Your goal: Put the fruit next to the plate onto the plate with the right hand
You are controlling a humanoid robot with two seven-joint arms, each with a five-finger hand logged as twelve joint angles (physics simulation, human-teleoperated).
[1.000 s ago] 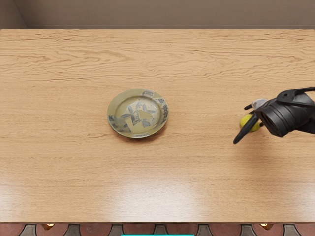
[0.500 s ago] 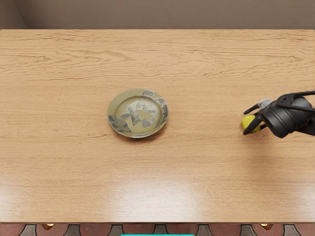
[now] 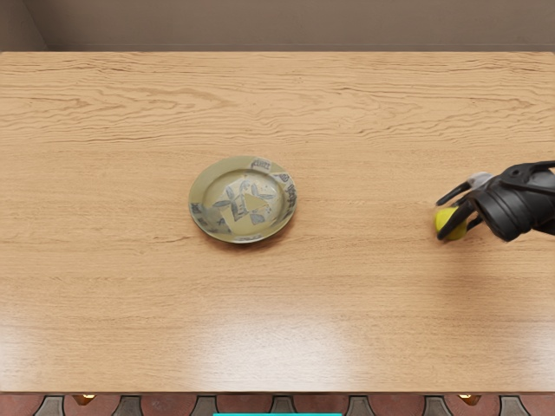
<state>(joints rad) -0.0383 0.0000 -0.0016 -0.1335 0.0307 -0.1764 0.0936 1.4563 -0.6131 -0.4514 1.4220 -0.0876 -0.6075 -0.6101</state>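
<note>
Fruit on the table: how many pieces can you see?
1: a yellow fruit at the table's right side, at the right robot hand, far from the plate. None lies on the plate; the hand could hide more.

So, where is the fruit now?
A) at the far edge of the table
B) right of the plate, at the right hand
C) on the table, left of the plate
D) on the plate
B: the fruit is well to the right of the plate, with the right hand curled around it, and nothing lies on the plate.
</note>
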